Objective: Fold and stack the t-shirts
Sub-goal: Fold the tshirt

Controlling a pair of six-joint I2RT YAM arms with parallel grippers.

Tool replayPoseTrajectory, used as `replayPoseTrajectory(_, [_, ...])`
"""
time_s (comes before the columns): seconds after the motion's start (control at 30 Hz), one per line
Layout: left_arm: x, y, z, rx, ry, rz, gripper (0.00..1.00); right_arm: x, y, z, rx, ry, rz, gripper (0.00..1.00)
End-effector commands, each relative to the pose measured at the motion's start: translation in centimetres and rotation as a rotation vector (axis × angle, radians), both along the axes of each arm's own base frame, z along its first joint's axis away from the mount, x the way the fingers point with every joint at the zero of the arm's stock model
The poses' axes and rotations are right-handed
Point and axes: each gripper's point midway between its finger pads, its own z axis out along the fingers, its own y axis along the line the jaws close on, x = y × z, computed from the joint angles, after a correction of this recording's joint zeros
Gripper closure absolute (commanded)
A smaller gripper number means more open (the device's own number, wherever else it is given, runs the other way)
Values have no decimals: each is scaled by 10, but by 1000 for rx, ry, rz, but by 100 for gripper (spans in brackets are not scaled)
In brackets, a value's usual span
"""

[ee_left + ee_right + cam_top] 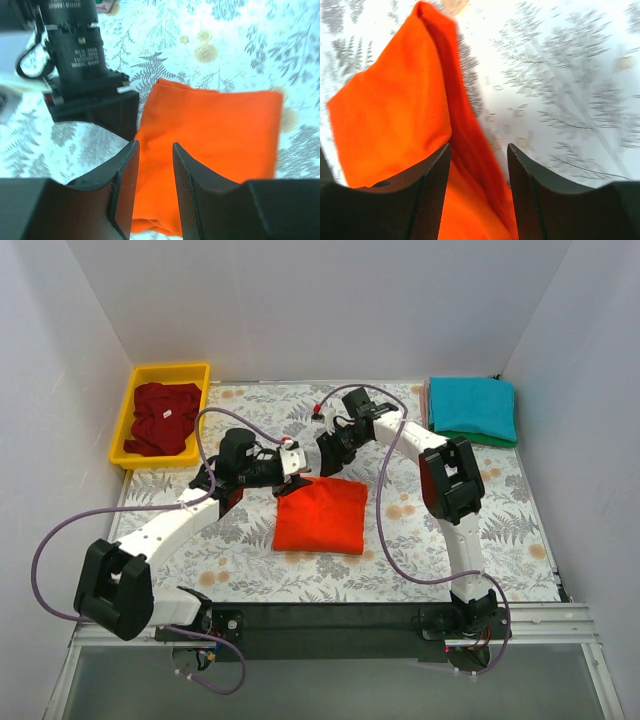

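Viewing from the top camera, we find the orange-red t-shirt [322, 515] folded into a near-square pad at the middle of the floral table cloth [520, 520], directly in front of both arms. Its far edge lies under the two wrists, which meet above it from either side.

Left gripper [155, 147]: we see the two fingers spread, with a narrow gap between them. Orange cloth shows through that gap, and neither finger presses on it. In the left wrist view the gripper hangs over the near left part of the folded shirt, and the dark body of the right arm [75, 50] stands just beside the shirt's corner.

Right gripper [479, 150]: we see the fingers spread wider than the left pair. A folded edge of the orange-red t-shirt runs through the gap, and the fingers are not closed on it. Bare table cloth lies to one side of that edge.

Other task items, as seen from above:
- The maroon t-shirt [165, 418] lies crumpled inside the yellow bin [122, 435] at the far left corner.
- The teal t-shirt [472, 405] lies folded at the far right corner.
- The green t-shirt [480, 439] lies under the teal one, with only a strip of it showing at the near edge.

A purple cable [385, 540] trails from each arm across the table.
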Motion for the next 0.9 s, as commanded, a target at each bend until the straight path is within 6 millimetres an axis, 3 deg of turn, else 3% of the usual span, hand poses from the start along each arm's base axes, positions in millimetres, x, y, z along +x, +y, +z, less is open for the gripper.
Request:
replayPoseTrajectory(0.0, [-5,16,-2,-55,212,153,68,33,-17,41,-67,-193,-34,43])
replayPoseTrajectory(0.13, [12,46,-10,-133,501,361,68,43,-50,73,-39,-191,-112,42])
replayPoseTrajectory(0.2, [15,52,-13,-181,648,454,67,32,-62,78,-11,-145,-128,42])
replayPoseTrajectory(0.23, [19,58,-17,-194,690,490,66,21,-74,67,-22,-93,-145,41])
replayPoseTrajectory(0.27, [21,59,-19,-207,724,512,65,14,-78,74,-11,-96,-147,41])
replayPoseTrajectory(0.33, [29,62,-26,-226,784,578,64,-2,-87,65,-22,-46,-156,40])
replayPoseTrajectory(0.47, [46,67,-40,-242,850,637,64,-15,-89,43,-29,47,-168,39])
replayPoseTrajectory(0.5, [48,68,-51,-224,884,654,64,-14,-90,39,-36,55,-174,39])
replayPoseTrajectory(0.63, [58,70,-67,-211,951,693,64,-11,-92,18,-63,108,-193,41])
replayPoseTrajectory(0.87, [70,73,-92,-176,989,746,63,-10,-91,-2,-73,169,-206,41])
